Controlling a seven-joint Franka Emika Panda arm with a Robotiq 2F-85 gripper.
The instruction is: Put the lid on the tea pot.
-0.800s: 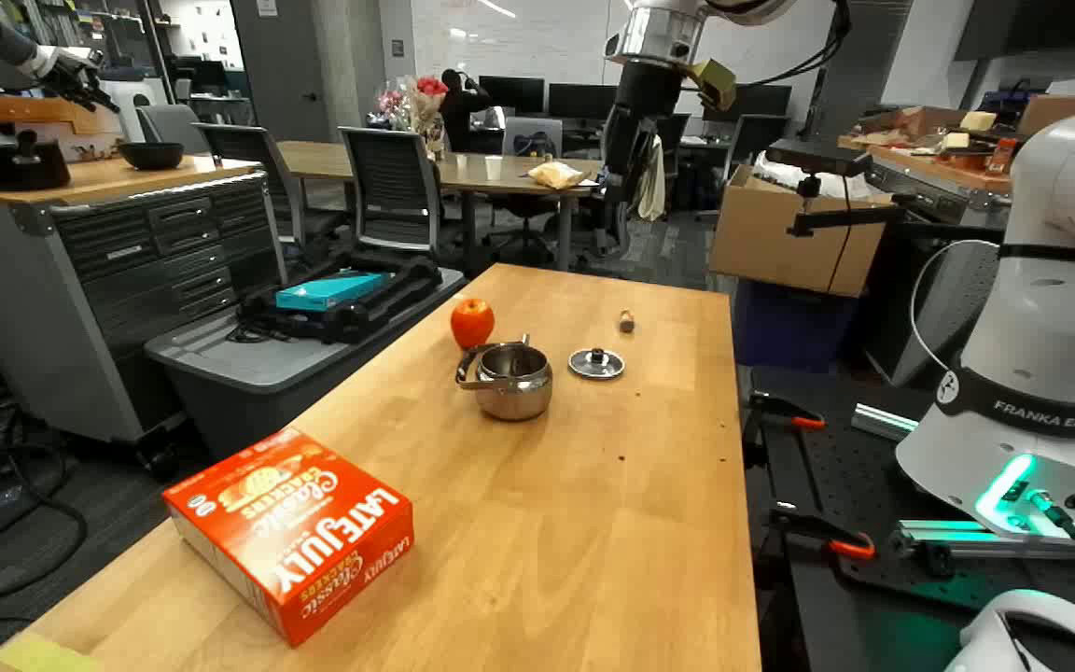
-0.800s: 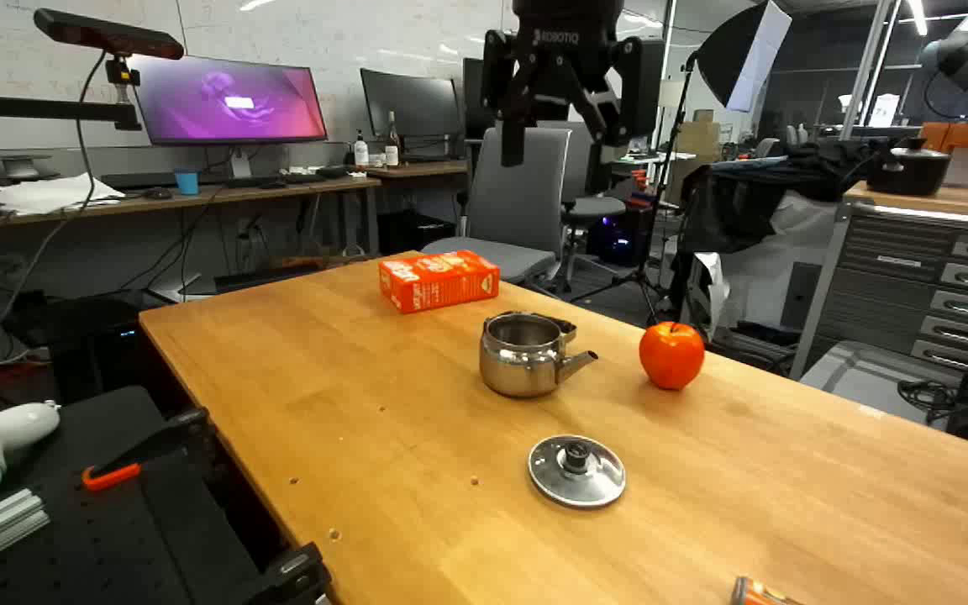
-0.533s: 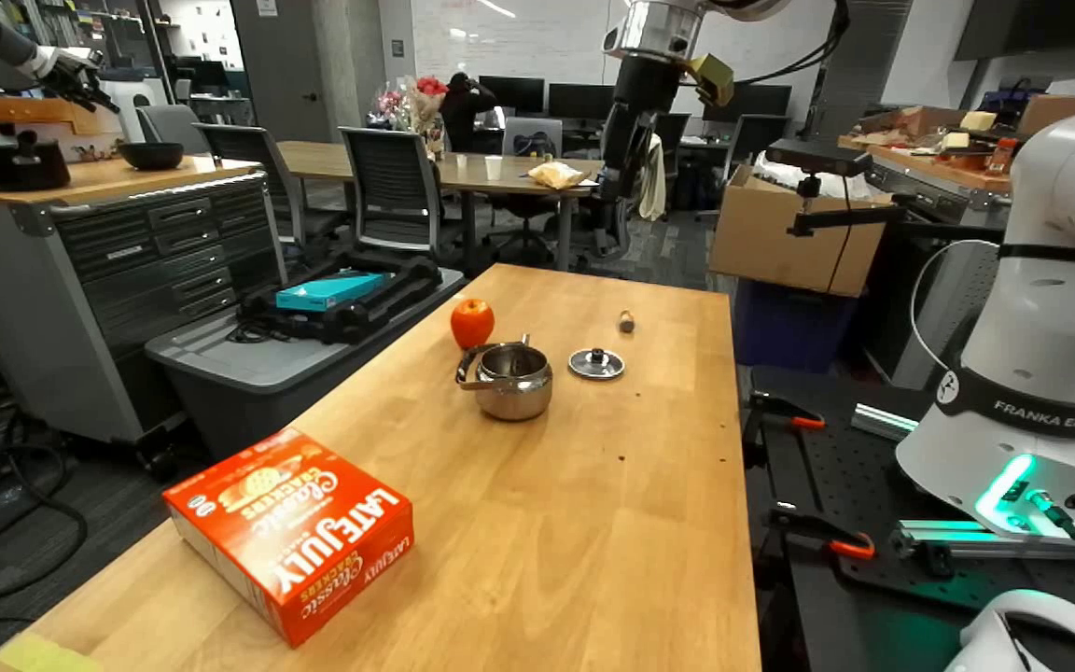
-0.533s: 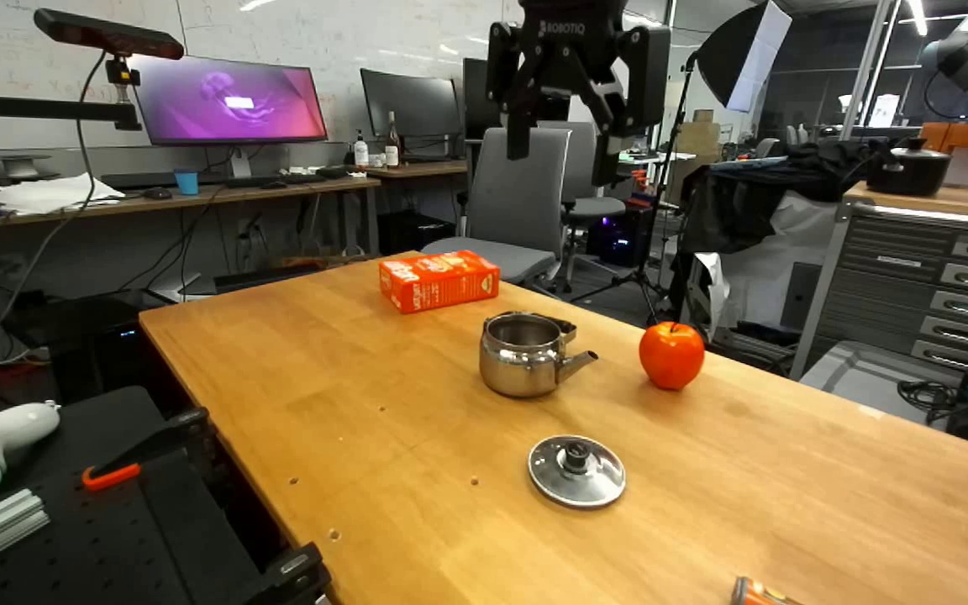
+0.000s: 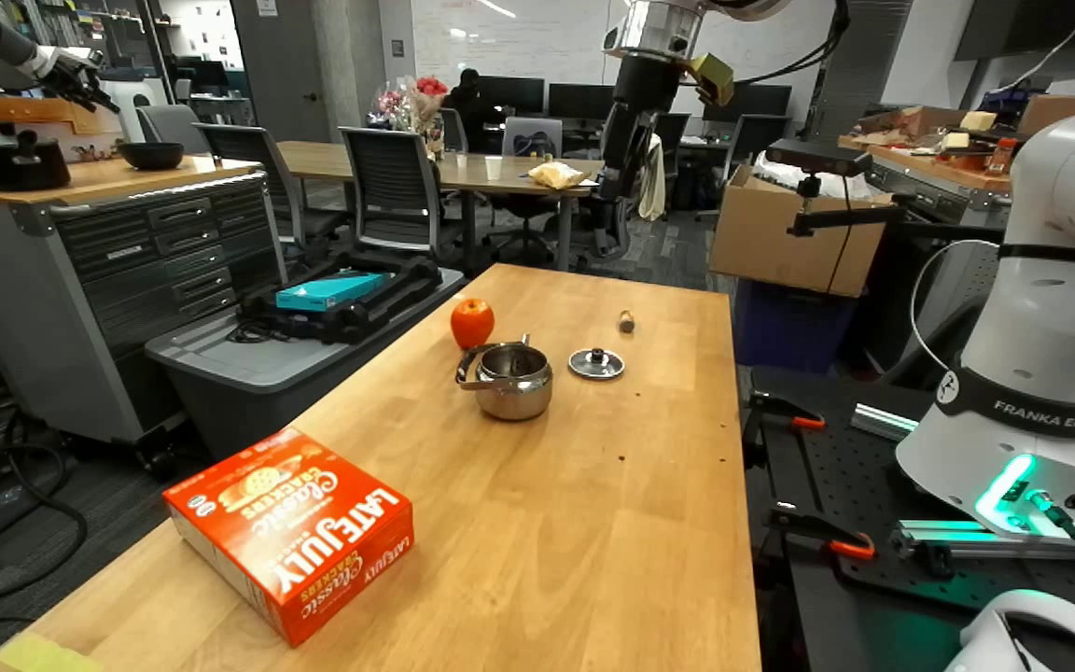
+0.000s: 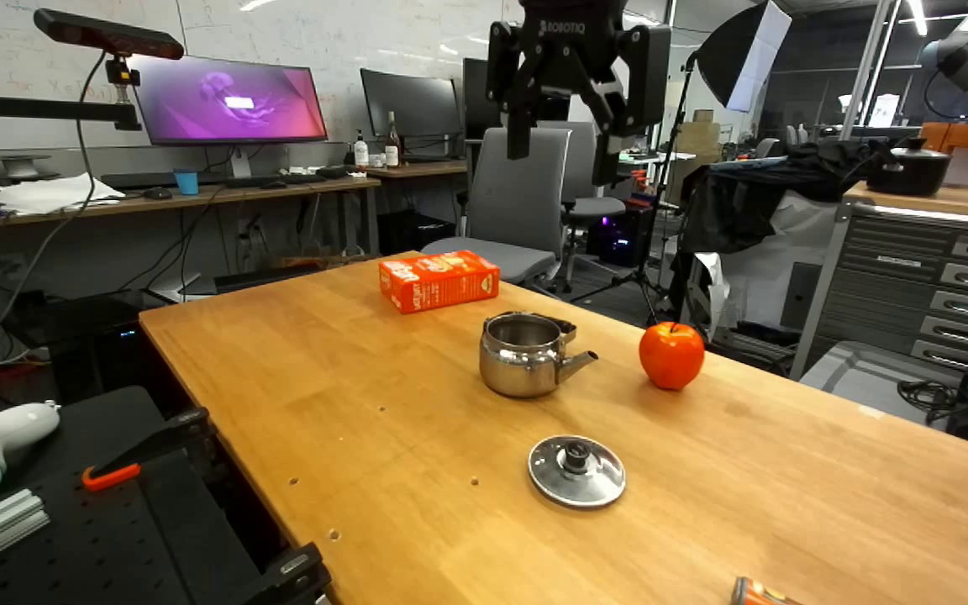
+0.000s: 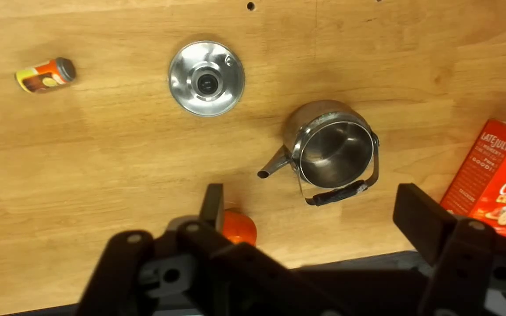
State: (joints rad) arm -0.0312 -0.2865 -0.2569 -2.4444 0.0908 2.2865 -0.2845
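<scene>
Two dark fingers (image 6: 518,139) stand wide apart on my black gripper (image 6: 562,151), nothing between them, high above the pale wooden counter (image 5: 649,504). As I judge it, none of the job is done: the small, flat, round, silvery metal lid (image 7: 207,79) lies on the counter, dark knob up, and the squat, rounded, shiny steel tea pot (image 6: 522,370) stands upright near it, not touching, its mouth uncovered. What remains is to come down, pinch the knob, lift, and settle the lid over that mouth. My white arm (image 5: 1055,252), its middle out of frame, has the wrist raised and the gripper pointing down. Farther out, a round red-orange apple (image 6: 671,355) sits near the tea pot, a flat red-orange cracker box (image 5: 290,523) well apart from the lid
</scene>
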